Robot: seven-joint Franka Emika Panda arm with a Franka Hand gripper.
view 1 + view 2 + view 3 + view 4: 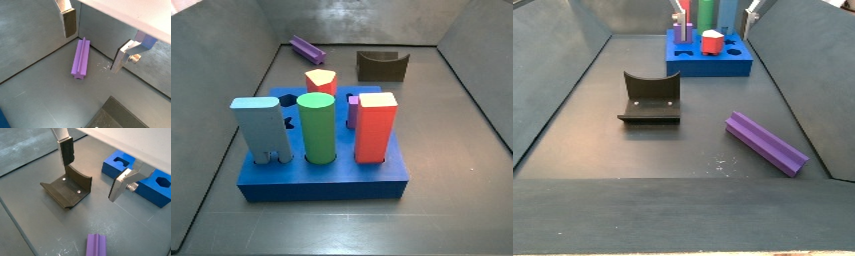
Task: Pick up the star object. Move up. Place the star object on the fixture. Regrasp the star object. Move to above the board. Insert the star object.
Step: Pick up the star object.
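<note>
The purple star object lies flat on the grey floor, close to the foot of a wall, and shows in both side views; one end of it shows in a wrist view. My gripper hangs open above the floor with nothing between its fingers; the star object lies below the gap, apart from both pads. The dark fixture with its curved notch stands beside it on the floor. The blue board stands further off. In one side view the gripper shows at the top edge.
On the board stand a green cylinder, a red square block, a light blue peg and a small orange peg. Slanted grey walls enclose the floor on all sides.
</note>
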